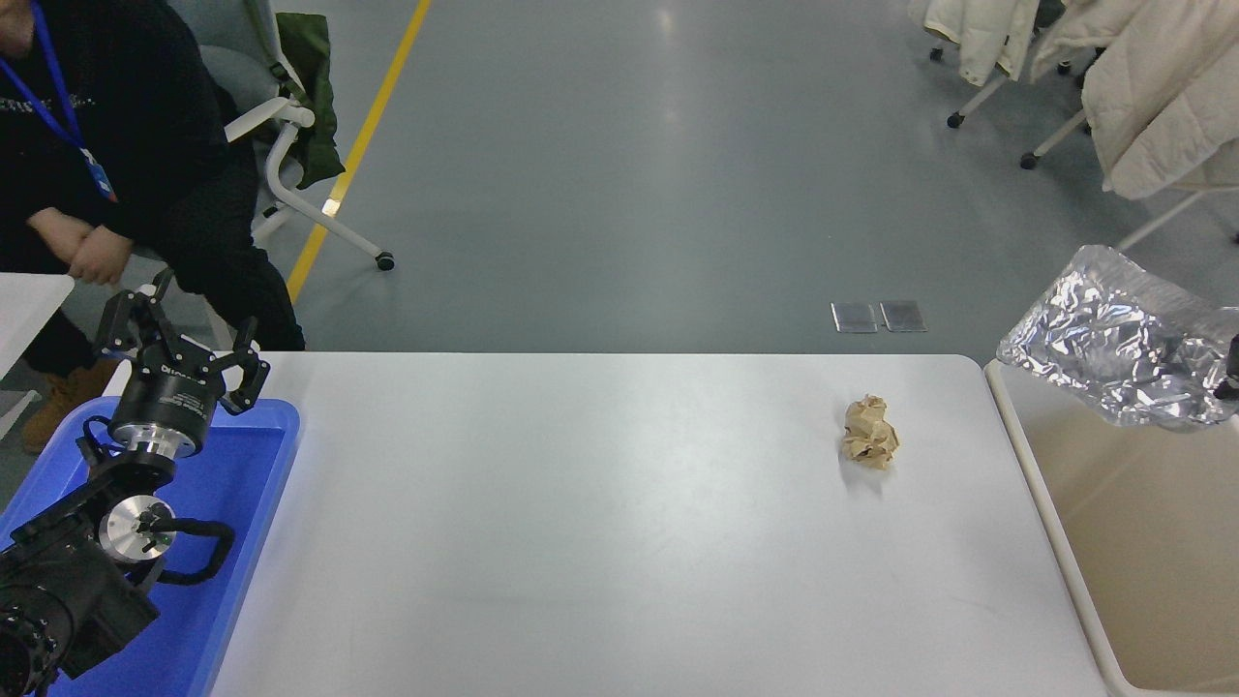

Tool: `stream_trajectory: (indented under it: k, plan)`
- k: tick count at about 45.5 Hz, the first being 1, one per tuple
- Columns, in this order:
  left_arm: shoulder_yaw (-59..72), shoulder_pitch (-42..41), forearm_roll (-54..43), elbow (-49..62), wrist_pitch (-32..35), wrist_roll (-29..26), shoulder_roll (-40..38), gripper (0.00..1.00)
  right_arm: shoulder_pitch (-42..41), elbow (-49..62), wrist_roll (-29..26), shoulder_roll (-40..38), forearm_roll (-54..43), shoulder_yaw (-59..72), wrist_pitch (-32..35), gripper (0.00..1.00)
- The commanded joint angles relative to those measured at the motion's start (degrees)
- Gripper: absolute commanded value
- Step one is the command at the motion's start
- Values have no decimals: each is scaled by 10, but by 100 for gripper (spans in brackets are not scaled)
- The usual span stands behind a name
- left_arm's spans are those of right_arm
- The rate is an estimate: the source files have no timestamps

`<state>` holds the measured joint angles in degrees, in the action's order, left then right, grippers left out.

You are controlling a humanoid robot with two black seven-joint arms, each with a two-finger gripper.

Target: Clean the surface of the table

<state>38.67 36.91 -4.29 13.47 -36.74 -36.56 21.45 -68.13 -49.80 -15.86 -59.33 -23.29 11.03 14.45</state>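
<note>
- Clearing looks partway done: a silver foil bag (1123, 353) hangs above the cream bin (1142, 542) just off the right end of the table surface (581, 523), not yet dropped in.
- Left to do, by judgement: release the bag into the bin, then fetch the crumpled brown paper wad (869, 433) lying on the table surface near the bin end.
- Right gripper (1229, 382): only a dark sliver shows at the picture's right edge, touching the bag's right side. The bag hangs in the air there, so it reads as clamped on the bag; only the fingertips are in view.
- Table surface lies left of and below that gripper; the gripper is past the table's right end, over the bin.
- Paper wad sits well apart from the right gripper, on the table side of the bin.
- Left gripper (184, 339): parked over the blue tray (242, 503) at the table's far end from the bin, fingers spread wide, holding nothing.
- A seated person (116, 155) is beyond the tray corner, hands off the table.
</note>
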Motion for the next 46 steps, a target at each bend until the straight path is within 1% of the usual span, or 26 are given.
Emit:
stream_trajectory:
  k: [1,3,9,16,22,26,33,46]
  plan:
    - [0,0,0,1,0,0,0,100,160,206,1,128,7,-130,-86,0]
    - [0,0,0,0,0,0,0,100,183,261,5,167,7,-156,-94,0]
    - [0,0,0,0,0,0,0,100,216,343,25,228,7,-174,-109,0]
    - [0,0,0,0,0,0,1,100,238,399,31,287,7,-174,-173,0]
    - [0,0,0,0,0,0,0,100,256,401,31,320,7,-174,-232,0]
    - [0,0,0,0,0,0,0,100,265,401,31,335,20,-182,-251,0]
    - [0,0,0,0,0,0,0,100,268,402,31,345,90,-180,-252,0]
    - [0,0,0,1,1,0,0,100,275,402,31,352,99,-180,-252,0]
